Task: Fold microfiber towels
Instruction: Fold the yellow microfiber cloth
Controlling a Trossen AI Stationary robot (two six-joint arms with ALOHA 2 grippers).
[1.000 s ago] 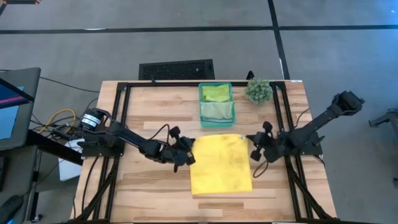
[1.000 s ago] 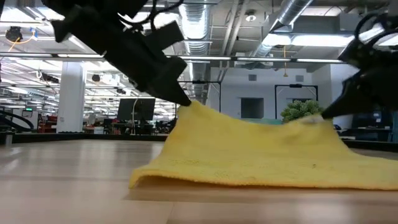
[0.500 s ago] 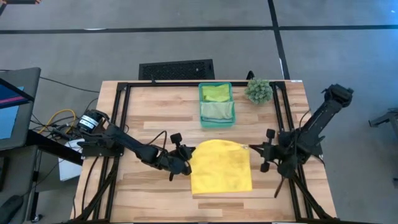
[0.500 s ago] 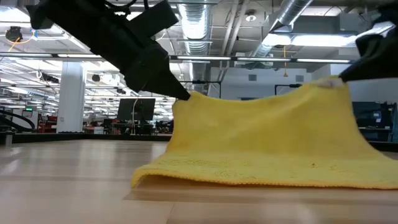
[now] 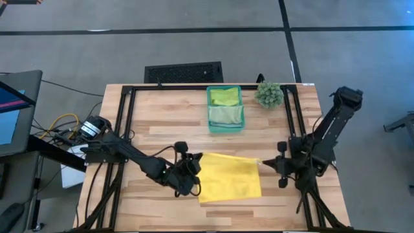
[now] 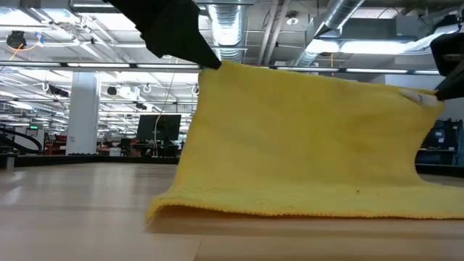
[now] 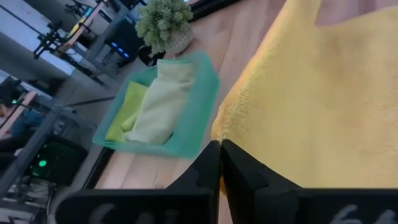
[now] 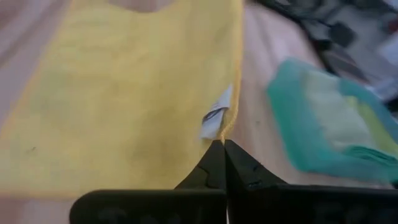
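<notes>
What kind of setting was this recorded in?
Likely a robotics lab in an open-plan office: exposed ceiling ducts, rows of monitors behind the wooden table, and cables trailing beside it.

Fuzzy matt yellow towel (image 5: 229, 184), pale smooth wooden table (image 5: 162, 116), translucent teal plastic bin (image 5: 225, 121), matt black metal frame (image 5: 127, 103).

Both grippers have pulled away from the teal bin (image 5: 225, 109), carrying the yellow towel's (image 5: 230, 178) far corners up and back. The left gripper (image 5: 196, 169) and right gripper (image 5: 262, 163) now hold that edge high, the towel standing like a curtain over its near edge.
</notes>
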